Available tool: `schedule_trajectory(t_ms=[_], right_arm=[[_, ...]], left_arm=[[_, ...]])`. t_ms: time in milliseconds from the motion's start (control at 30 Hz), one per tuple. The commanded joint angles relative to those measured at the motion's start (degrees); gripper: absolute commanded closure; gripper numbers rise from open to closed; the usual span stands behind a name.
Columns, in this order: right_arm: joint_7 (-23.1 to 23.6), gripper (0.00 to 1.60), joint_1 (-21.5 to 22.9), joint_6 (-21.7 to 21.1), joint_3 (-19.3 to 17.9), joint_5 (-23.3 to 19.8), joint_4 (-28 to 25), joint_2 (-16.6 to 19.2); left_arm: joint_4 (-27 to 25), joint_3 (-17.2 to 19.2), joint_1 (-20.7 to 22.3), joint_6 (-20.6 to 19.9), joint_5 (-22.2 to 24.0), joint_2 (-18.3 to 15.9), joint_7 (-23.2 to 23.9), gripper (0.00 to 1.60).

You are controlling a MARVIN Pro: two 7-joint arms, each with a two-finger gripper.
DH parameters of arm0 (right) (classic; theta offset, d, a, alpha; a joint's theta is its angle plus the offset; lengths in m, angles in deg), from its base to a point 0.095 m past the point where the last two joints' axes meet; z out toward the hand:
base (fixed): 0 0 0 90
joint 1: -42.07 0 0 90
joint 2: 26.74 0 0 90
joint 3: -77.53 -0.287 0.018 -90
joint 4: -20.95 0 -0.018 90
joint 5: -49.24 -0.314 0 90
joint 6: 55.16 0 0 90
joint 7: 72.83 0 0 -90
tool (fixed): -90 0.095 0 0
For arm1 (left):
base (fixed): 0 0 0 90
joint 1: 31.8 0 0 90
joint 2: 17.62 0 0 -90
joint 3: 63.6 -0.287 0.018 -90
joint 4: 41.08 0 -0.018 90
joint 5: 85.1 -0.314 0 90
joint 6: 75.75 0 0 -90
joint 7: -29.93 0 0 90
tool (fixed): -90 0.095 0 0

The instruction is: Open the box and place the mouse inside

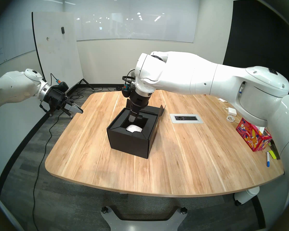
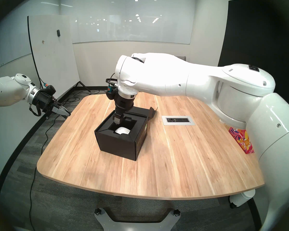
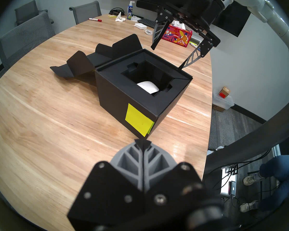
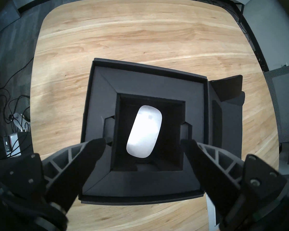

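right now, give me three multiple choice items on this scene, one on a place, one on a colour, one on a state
1. Where is the glossy white oval mouse?
A. beside the tissue box
B. in the recess of the matte black cardboard box
C. in the right claw

2. What colour is the sticky note on the box's side?
A. yellow-green
B. pink
C. blue

3. How is the right claw?
A. shut on the mouse
B. open, holding nothing
C. shut on the lid

Key: 1 B, the mouse lies inside the black insert. 2 A, the left wrist view shows the note. 3 B, its fingers stand wide apart above the box.
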Motion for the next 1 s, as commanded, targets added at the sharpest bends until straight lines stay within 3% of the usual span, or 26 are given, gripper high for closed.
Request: schedule_trajectory(t_ms=[0,433,967], right_arm=[[-1.94,0.00,1.68,0.08,-0.39,-1.45,-3.46,3.12],[-5.51,0.00,1.64,0.08,1.47,-5.20,-10.49,8.39],[-11.62,0.00,4.35,0.08,2.24,-9.77,-18.74,12.27]], left_arm=[[-0.01,0.27,1.16,0.00,0.35,0.02,-0.02,1.60],[0.02,0.30,1.12,0.01,0.33,0.03,-0.02,1.60],[0.07,0.33,1.07,0.03,0.30,0.05,-0.02,1.60]])
